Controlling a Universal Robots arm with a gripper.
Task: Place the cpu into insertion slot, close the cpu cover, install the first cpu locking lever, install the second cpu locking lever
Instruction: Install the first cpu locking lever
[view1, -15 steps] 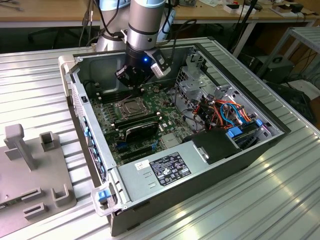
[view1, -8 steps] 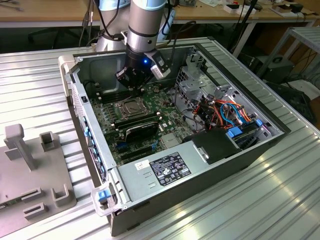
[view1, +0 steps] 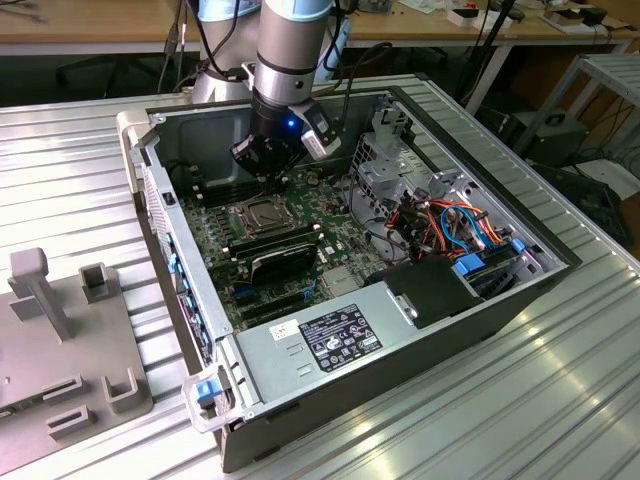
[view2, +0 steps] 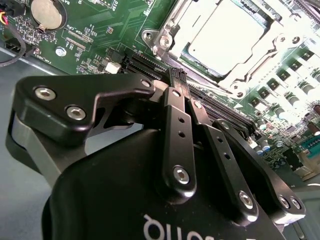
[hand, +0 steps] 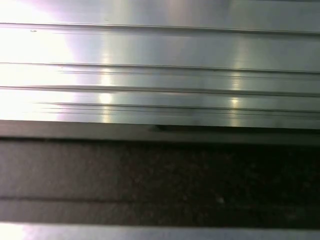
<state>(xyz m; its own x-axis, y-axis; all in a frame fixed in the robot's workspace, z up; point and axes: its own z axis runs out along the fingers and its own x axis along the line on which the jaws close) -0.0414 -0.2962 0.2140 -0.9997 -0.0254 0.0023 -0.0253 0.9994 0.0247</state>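
The cpu (view2: 225, 35) lies silver face up in the insertion slot (view1: 262, 215) on the green motherboard. The cpu cover (view2: 172, 25) lies flat around it, framing the chip in its window. In the second wrist view my gripper (view2: 177, 75) is shut, its black fingers (view2: 176, 120) pressed together with nothing between them. The tips hover just off the socket's corner, over a long black slot. In the exterior view my gripper (view1: 268, 178) hangs just behind the socket, low over the board. How the locking levers stand along the socket's edges I cannot tell.
The open computer case (view1: 180, 290) lies on a ribbed aluminium table (view1: 480, 400). A black expansion card (view1: 285, 258) sits in front of the socket. A drive cage (view1: 390, 160) and coloured cables (view1: 450, 225) crowd the exterior view's right. A grey fixture (view1: 60, 340) stands at its left.
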